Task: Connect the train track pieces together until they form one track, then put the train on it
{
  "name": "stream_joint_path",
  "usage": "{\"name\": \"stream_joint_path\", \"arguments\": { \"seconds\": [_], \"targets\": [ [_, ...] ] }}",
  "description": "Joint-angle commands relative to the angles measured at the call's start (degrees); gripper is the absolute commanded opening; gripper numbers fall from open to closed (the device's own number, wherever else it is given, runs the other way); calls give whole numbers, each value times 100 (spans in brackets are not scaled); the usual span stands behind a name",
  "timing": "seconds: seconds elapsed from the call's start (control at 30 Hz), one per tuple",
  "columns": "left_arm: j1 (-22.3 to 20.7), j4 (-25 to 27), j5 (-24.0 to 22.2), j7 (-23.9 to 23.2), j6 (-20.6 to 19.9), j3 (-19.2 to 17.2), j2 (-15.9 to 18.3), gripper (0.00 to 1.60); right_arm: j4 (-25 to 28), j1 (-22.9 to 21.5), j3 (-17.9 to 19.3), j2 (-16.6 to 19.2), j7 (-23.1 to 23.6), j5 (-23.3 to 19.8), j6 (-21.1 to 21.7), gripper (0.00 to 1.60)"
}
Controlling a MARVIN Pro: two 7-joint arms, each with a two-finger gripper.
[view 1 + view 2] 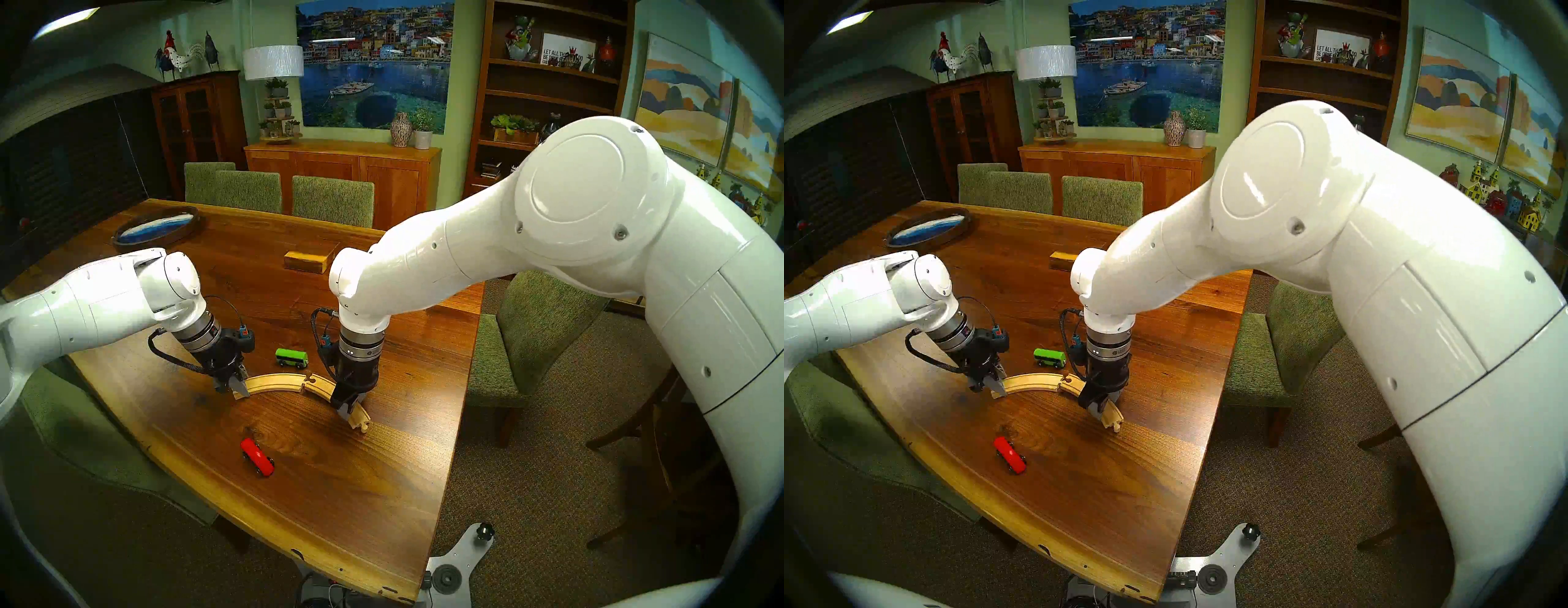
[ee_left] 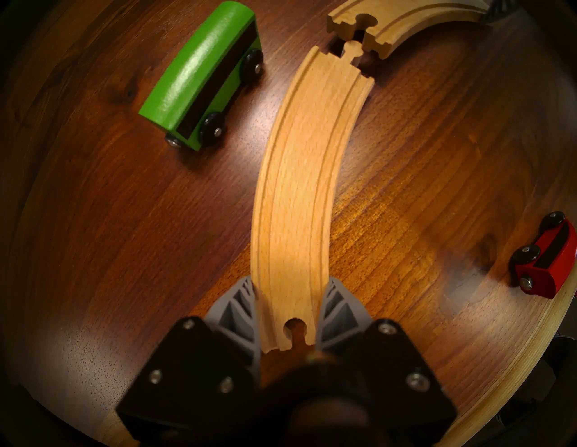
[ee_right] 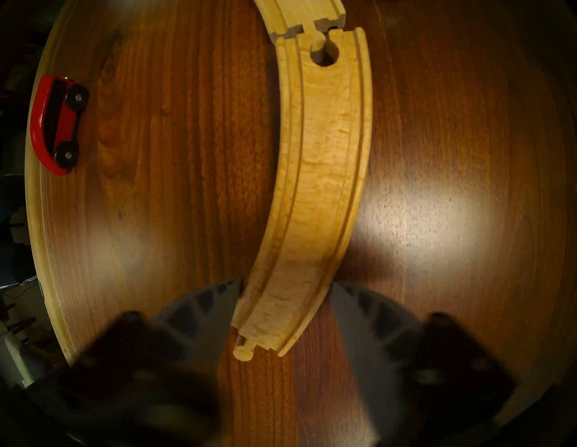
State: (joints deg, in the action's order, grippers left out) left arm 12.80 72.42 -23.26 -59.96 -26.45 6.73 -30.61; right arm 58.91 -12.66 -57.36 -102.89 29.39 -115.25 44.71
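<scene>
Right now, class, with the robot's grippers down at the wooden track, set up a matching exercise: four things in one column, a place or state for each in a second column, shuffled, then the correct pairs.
Column one:
1. green car
2. red car
3. left track piece
4. right gripper

Column two:
A. clamped at its socket end by the left gripper
B. open, its fingers either side of a track end
C. on the table beyond the track
D. on the table inside the curve, nearer the robot

Pairs: 1-C, 2-D, 3-A, 4-B
</scene>
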Motion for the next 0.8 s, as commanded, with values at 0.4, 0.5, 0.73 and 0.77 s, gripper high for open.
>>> {"name": "stream_joint_path", "arguments": {
  "seconds": [0.4, 0.5, 0.73, 0.77],
  "targets": [
    [2, -15, 39, 57, 15, -5, 8, 0, 309, -429, 60, 211, -483, -322, 155, 0],
    [2, -15, 40, 56, 14, -6, 8, 0, 334, -455, 59, 214, -559, -357, 159, 0],
    [3, -16, 40, 53, 13, -7, 8, 0, 359, -564, 64, 218, -725, -445, 209, 0],
    [3, -16, 40, 53, 13, -7, 8, 0, 358, -579, 66, 220, -744, -459, 217, 0]
  ]
}}
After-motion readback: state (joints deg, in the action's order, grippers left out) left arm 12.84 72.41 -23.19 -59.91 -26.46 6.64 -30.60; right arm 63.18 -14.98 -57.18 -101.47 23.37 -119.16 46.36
